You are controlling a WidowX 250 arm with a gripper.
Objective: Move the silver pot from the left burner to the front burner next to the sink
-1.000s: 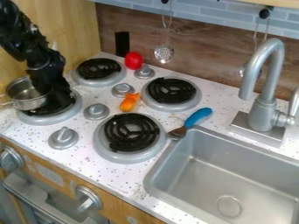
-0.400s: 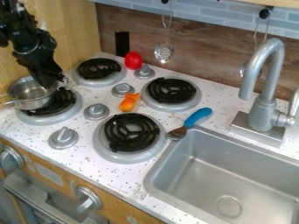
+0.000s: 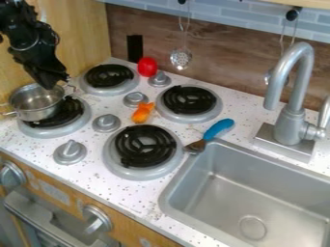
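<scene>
At the frame's left, the metal pot (image 3: 34,110) sits below my gripper (image 3: 53,84), seemingly propped by the burner (image 3: 64,126) beneath, though I cannot tell whether the jaws are wide, narrow or gripping its rim.

Low passage: worktop strip (image 3: 132,207) at 7 o'clock, between burner (image 3: 145,146) and front edge. Sink (image 3: 238,181) open from above, 4 o'clock. Obstacles: metal pot (image 3: 34,110) at 9 o'clock, close under claw (image 3: 50,87); 4 upright knobs (image 3: 106,123) between burners; tall faucet (image 3: 293,103), 2 o'clock; hanging ladle (image 3: 181,59), 12 o'clock.
</scene>
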